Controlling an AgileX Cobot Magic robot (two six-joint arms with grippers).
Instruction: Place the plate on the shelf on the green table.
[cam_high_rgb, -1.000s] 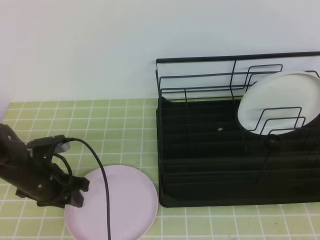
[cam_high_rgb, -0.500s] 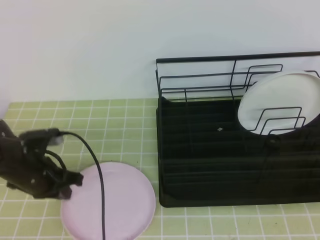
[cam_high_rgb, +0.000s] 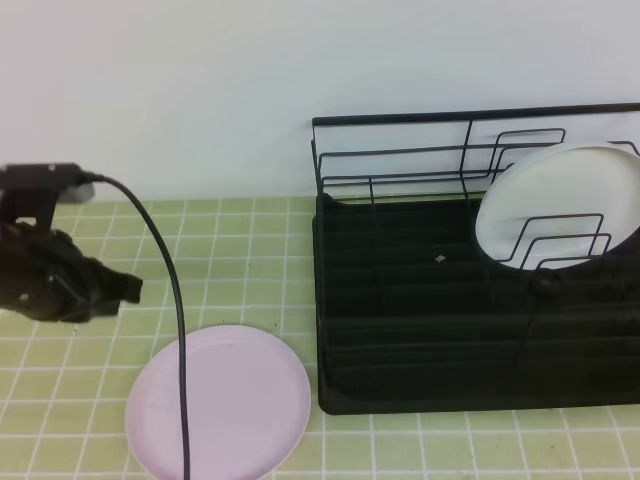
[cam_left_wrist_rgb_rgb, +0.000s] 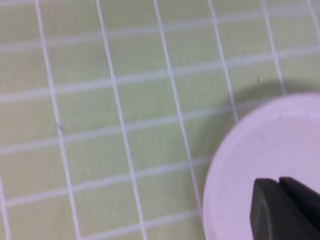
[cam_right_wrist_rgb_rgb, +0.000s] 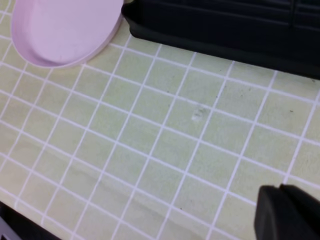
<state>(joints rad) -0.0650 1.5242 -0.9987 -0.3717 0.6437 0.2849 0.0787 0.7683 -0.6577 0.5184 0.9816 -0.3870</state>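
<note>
Plate (cam_high_rgb: 218, 402) sits flat on the green table (cam_high_rgb: 230, 250), just left of the shelf (cam_high_rgb: 470, 300). Looks light, stiff, slick plastic, so I'd pinch the raised rim. My left gripper (cam_high_rgb: 125, 289) hangs above it holding nothing; can't tell if it's spread.

High view frontal; wrist views face down; all share plate (cam_high_rgb: 219, 402).
</note>
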